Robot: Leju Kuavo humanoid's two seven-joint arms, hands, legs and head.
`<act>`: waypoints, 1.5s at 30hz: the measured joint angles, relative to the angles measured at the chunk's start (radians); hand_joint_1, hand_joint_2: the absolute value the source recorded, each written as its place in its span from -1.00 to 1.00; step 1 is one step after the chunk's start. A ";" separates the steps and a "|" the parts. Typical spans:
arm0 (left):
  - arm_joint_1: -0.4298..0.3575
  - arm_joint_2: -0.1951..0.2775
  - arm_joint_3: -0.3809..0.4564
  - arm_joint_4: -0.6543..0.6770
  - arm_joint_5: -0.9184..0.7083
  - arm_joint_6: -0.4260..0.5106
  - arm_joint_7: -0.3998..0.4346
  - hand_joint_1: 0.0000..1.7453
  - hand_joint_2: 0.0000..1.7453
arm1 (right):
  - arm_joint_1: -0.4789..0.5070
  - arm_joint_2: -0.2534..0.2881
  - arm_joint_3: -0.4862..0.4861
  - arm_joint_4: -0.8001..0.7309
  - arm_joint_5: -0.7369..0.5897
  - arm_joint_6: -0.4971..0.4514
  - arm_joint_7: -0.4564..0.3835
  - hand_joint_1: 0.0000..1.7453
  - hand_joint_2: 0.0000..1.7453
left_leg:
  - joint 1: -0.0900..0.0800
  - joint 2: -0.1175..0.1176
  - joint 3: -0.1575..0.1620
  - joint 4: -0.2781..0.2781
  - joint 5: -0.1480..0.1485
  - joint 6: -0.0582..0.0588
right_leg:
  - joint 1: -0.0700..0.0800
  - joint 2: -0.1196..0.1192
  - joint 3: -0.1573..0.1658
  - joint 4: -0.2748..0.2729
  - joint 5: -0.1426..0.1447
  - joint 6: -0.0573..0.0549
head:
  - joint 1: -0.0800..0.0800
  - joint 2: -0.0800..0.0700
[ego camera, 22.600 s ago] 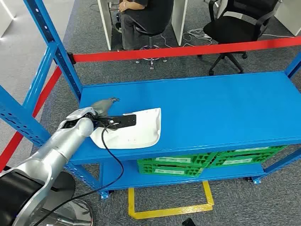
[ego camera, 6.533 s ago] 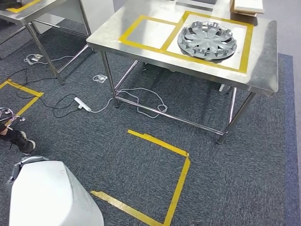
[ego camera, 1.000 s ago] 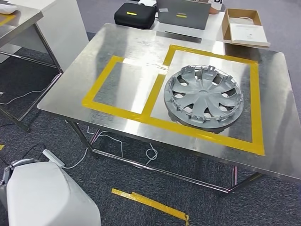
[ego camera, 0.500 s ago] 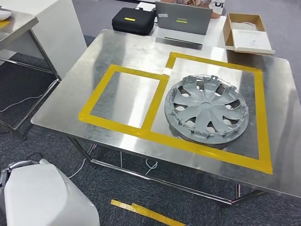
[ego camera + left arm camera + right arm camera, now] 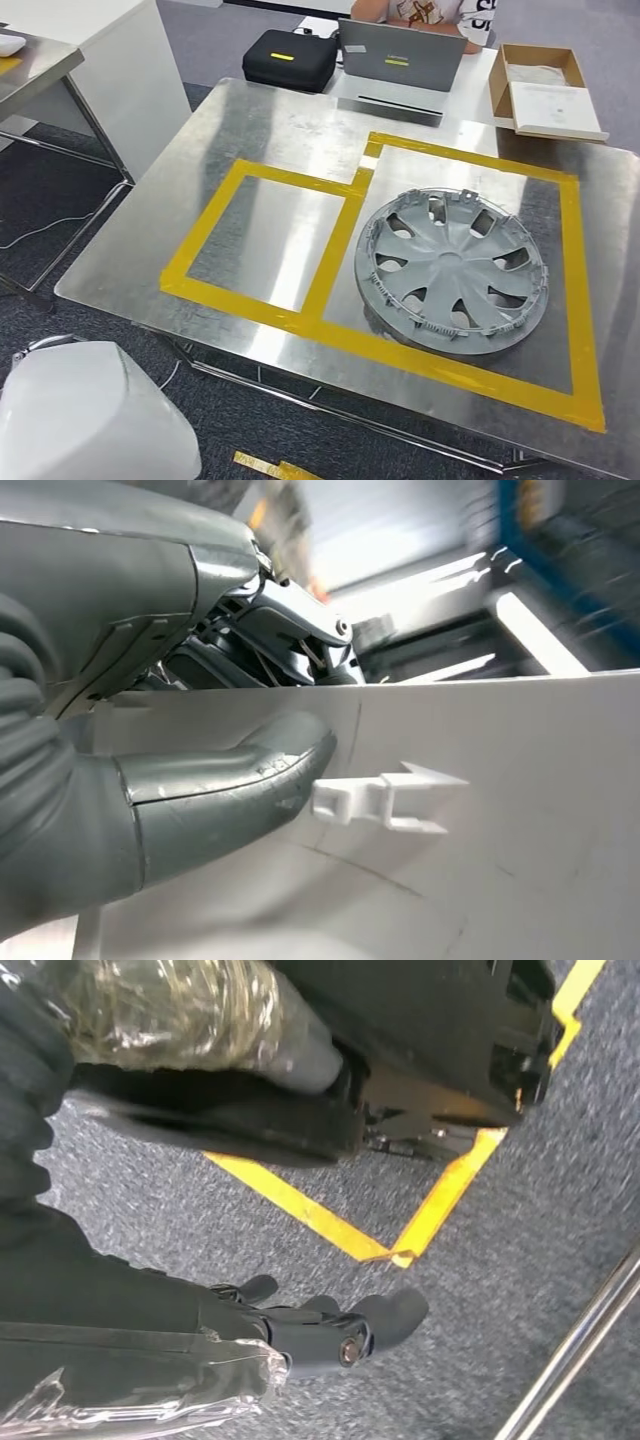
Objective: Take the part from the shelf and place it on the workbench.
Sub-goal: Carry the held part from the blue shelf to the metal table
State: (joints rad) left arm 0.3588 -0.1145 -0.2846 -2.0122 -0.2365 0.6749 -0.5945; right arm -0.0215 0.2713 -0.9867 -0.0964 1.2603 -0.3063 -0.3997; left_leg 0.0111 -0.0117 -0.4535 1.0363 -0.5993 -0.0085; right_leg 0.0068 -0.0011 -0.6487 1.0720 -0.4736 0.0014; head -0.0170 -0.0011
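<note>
Fingers of the left hand (image 5: 151,780) clasp the white part (image 5: 453,880): the thick thumb lies flat along its inner face, close by a small moulded clip, with the darker fingers behind the panel's edge. So the hold is a pinch across a thin, smooth shell, and I judge it could slip or swing if the arm moves sharply. In the head view the part (image 5: 90,415) sits low at the robot's left, off the workbench (image 5: 151,210) and below its near edge.

To do this step well, the arm should raise the part above the table edge before reaching forward, keep it level, and set it down inside the left yellow-taped square (image 5: 268,235), which is bare metal. It must stay apart from the grey wheel cover (image 5: 449,270) lying in the larger taped frame beside it. The fingers should let go only once the shell rests flat.

The right hand (image 5: 340,1335) hangs over the carpet, fingers loosely apart, holding nothing.

Against the frame half a second ago, the whole picture has shifted: the bench sits nearer and lower in view, so the camera has moved closer. The part keeps much the same low-left place.
</note>
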 joint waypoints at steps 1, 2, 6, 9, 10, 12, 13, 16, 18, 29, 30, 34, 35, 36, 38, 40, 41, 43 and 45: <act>-0.002 -0.002 0.000 0.001 0.021 -0.011 0.009 1.00 1.00 | 0.000 0.000 0.000 0.000 -0.003 -0.002 -0.001 -1.00 1.00 | 0.001 0.001 0.001 0.010 0.002 -0.005 | -0.002 0.001 0.008 -0.007 0.000 -0.006 | 0.000 0.000; -0.005 -0.003 0.000 0.002 0.039 -0.021 0.017 1.00 1.00 | 0.000 0.000 0.000 0.000 -0.005 -0.005 -0.002 -1.00 1.00 | 0.001 0.002 -0.010 0.034 0.000 -0.009 | -0.004 0.001 0.019 -0.015 -0.002 -0.011 | -0.001 0.000; -0.013 -0.007 0.000 0.011 0.077 -0.047 0.040 1.00 1.00 | 0.001 0.000 0.001 0.001 -0.014 -0.011 -0.003 -1.00 1.00 | 0.001 0.004 -0.120 0.211 -0.075 -0.022 | -0.006 0.001 0.046 -0.030 -0.014 -0.026 | -0.002 0.000; -0.013 -0.007 0.000 0.014 0.080 -0.049 0.042 1.00 1.00 | 0.001 0.000 0.001 0.001 -0.015 -0.012 -0.003 -1.00 1.00 | 0.001 0.004 -0.145 0.243 -0.094 -0.023 | -0.006 0.002 0.048 -0.030 -0.017 -0.028 | -0.002 0.000; -0.013 -0.007 0.000 0.014 0.080 -0.049 0.042 1.00 1.00 | 0.001 0.000 0.001 0.001 -0.015 -0.012 -0.003 -1.00 1.00 | 0.001 0.004 -0.145 0.243 -0.094 -0.023 | -0.006 0.002 0.048 -0.030 -0.017 -0.028 | -0.002 0.000; -0.013 -0.007 0.000 0.014 0.080 -0.049 0.042 1.00 1.00 | 0.001 0.000 0.001 0.001 -0.015 -0.012 -0.003 -1.00 1.00 | 0.001 0.004 -0.145 0.243 -0.094 -0.023 | -0.006 0.002 0.048 -0.030 -0.017 -0.028 | -0.002 0.000; -0.013 -0.007 0.000 0.014 0.080 -0.049 0.042 1.00 1.00 | 0.001 0.000 0.001 0.001 -0.015 -0.012 -0.003 -1.00 1.00 | 0.001 0.004 -0.145 0.243 -0.094 -0.023 | -0.006 0.002 0.048 -0.030 -0.017 -0.028 | -0.002 0.000; -0.013 -0.007 0.000 0.014 0.080 -0.049 0.043 1.00 1.00 | 0.001 0.000 0.001 0.001 -0.015 -0.012 -0.003 -1.00 1.00 | 0.001 0.004 -0.151 0.249 -0.098 -0.023 | -0.006 0.002 0.049 -0.030 -0.018 -0.028 | -0.002 0.000; -0.013 -0.007 0.000 0.017 0.080 -0.050 0.045 1.00 1.00 | 0.001 0.000 0.000 0.001 -0.016 -0.012 -0.003 -1.00 1.00 | 0.001 0.004 -0.165 0.255 -0.097 -0.024 | -0.005 0.003 0.053 -0.030 -0.021 -0.028 | -0.002 0.000; -0.027 -0.024 -0.001 0.048 0.072 -0.042 0.061 1.00 1.00 | 0.002 -0.001 -0.001 0.009 -0.038 -0.004 -0.013 -1.00 1.00 | 0.005 0.008 -0.101 -0.013 0.094 0.016 | -0.021 0.001 0.026 0.065 -0.058 0.045 | 0.012 0.000; -0.027 -0.024 -0.001 0.049 0.070 -0.041 0.061 1.00 1.00 | 0.002 -0.001 -0.001 0.009 -0.039 -0.001 -0.012 -1.00 1.00 | 0.005 0.007 -0.098 -0.011 0.091 0.010 | -0.021 0.001 0.055 0.010 -0.044 0.043 | 0.013 0.000; -0.032 -0.024 0.000 0.049 0.050 -0.037 0.064 1.00 1.00 | 0.004 0.000 -0.002 0.009 -0.046 0.005 -0.009 -1.00 1.00 | 0.004 0.007 -0.099 -0.009 0.088 -0.012 | -0.018 0.006 0.079 -0.035 -0.045 0.014 | 0.008 0.000; -0.034 -0.024 0.000 0.050 0.043 -0.036 0.065 1.00 1.00 | 0.004 0.000 -0.002 0.009 -0.047 0.005 -0.009 -1.00 1.00 | 0.005 0.008 -0.102 0.001 0.080 -0.016 | -0.018 0.007 0.081 -0.037 -0.045 0.007 | 0.006 0.000; -0.035 -0.023 0.000 0.050 0.038 -0.036 0.065 1.00 1.00 | 0.004 0.000 -0.002 0.009 -0.047 0.005 -0.009 -1.00 1.00 | 0.006 0.008 -0.112 0.027 0.062 -0.020 | -0.019 0.006 0.084 -0.040 -0.044 0.000 | 0.004 0.000; -0.038 -0.021 0.000 0.051 0.030 -0.036 0.066 1.00 1.00 | 0.004 0.000 -0.002 0.009 -0.048 0.005 -0.008 -1.00 1.00 | 0.006 0.009 -0.164 0.137 0.006 -0.024 | -0.018 0.005 0.089 -0.042 -0.046 -0.009 | 0.002 0.000; -0.039 -0.019 0.000 0.054 0.024 -0.036 0.068 1.00 1.00 | 0.004 0.000 -0.002 0.009 -0.048 0.005 -0.008 -1.00 1.00 | 0.005 0.009 -0.224 0.253 -0.032 -0.024 | -0.015 0.005 0.091 -0.042 -0.048 -0.013 | 0.001 0.000; -0.039 -0.017 0.000 0.055 0.019 -0.035 0.071 1.00 1.00 | 0.004 0.000 -0.002 0.009 -0.048 0.005 -0.008 -1.00 1.00 | 0.005 0.009 -0.237 0.272 -0.025 -0.021 | -0.013 0.006 0.093 -0.042 -0.050 -0.015 | 0.001 0.000; -0.043 -0.013 0.000 0.057 0.006 -0.034 0.080 1.00 1.00 | 0.004 0.000 -0.002 0.009 -0.048 0.005 -0.008 -1.00 1.00 | 0.002 0.009 -0.211 0.201 0.041 -0.009 | -0.008 0.008 0.100 -0.042 -0.052 -0.017 | 0.001 0.000; -0.050 -0.010 0.002 0.058 -0.002 -0.034 0.091 1.00 1.00 | 0.004 0.000 -0.001 0.010 -0.047 0.006 -0.007 -1.00 1.00 | -0.006 0.009 -0.157 0.076 0.104 0.009 | -0.004 0.010 0.104 -0.041 -0.057 -0.015 | 0.002 0.000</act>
State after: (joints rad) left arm 0.3083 -0.1244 -0.2829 -1.9537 -0.2387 0.6410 -0.5032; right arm -0.0179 0.2715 -0.9881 -0.0869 1.2137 -0.3007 -0.4066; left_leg 0.0050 -0.0029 -0.6109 1.1124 -0.4949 0.0007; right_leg 0.0031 0.0086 -0.5444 1.0311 -0.5302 -0.0133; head -0.0149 -0.0011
